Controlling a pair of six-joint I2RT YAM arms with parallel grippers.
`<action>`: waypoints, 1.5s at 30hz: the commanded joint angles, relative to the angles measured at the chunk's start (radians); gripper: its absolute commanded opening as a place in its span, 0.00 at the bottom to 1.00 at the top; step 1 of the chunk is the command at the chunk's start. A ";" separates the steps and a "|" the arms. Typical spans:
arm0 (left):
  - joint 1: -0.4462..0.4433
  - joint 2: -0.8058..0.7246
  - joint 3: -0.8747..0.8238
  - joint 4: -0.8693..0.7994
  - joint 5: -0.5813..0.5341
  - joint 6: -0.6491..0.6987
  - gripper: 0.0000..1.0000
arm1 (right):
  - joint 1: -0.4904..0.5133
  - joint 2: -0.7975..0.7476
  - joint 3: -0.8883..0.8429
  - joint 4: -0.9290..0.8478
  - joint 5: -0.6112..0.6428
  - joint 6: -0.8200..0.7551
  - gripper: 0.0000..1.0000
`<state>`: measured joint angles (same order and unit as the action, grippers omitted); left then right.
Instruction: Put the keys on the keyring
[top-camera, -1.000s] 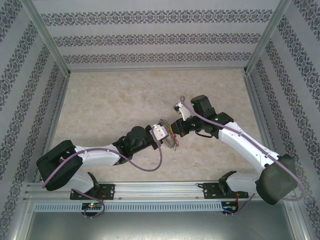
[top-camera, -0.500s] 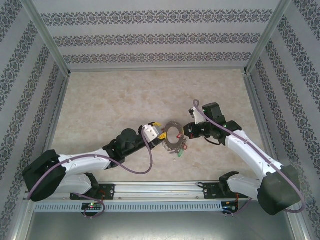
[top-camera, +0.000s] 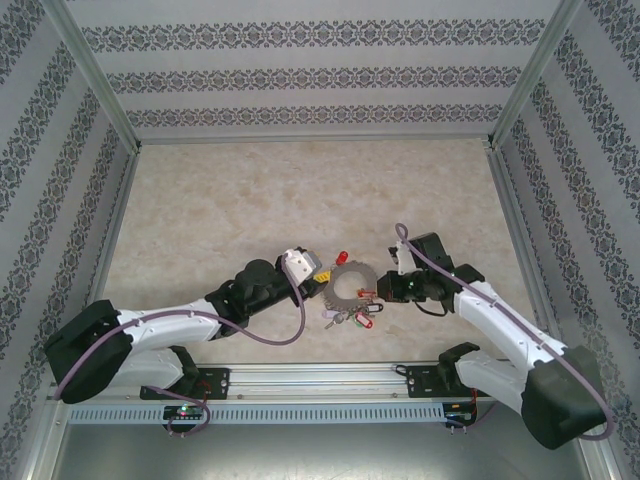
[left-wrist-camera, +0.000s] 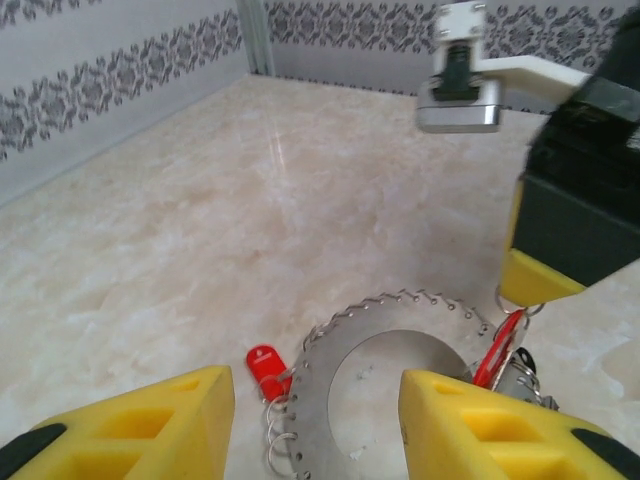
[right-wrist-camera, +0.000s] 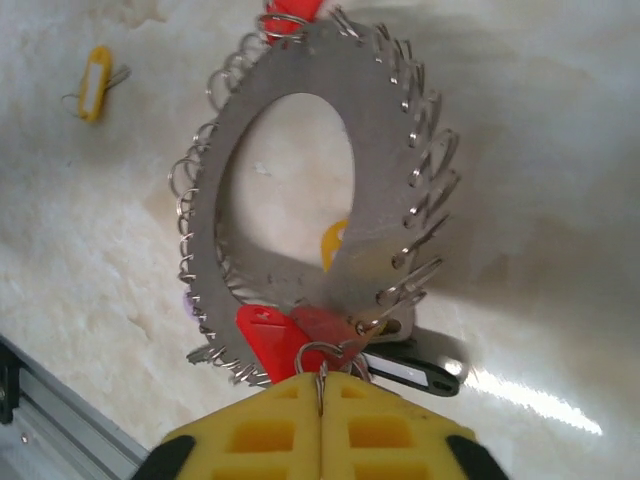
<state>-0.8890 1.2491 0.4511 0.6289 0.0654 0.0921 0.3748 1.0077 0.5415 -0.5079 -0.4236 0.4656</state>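
Steel keyring (top-camera: 336, 288) is still held up over the worktop (top-camera: 230, 190) now, between the arms. Left fingers (left-wrist-camera: 150, 420) have gone wide and let go; right fingers (right-wrist-camera: 390, 435) still pinch narrow on a rim loop (right-wrist-camera: 321, 354). Guess that threading step's done.

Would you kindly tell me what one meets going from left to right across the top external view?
left arm → left pincer → keyring → right pincer → right arm
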 joint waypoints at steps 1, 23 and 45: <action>0.001 0.009 0.035 -0.057 -0.070 -0.148 0.49 | -0.009 -0.064 -0.074 -0.037 0.192 0.169 0.29; 0.027 0.222 0.165 -0.383 0.007 -0.950 0.76 | -0.168 0.389 0.095 0.244 -0.074 -0.081 0.57; 0.045 0.488 0.220 -0.144 0.105 -1.034 0.61 | -0.156 0.527 0.071 0.343 -0.274 -0.061 0.43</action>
<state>-0.8566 1.6970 0.6575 0.4427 0.1307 -0.9249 0.1879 1.5261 0.6380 -0.2131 -0.6006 0.3943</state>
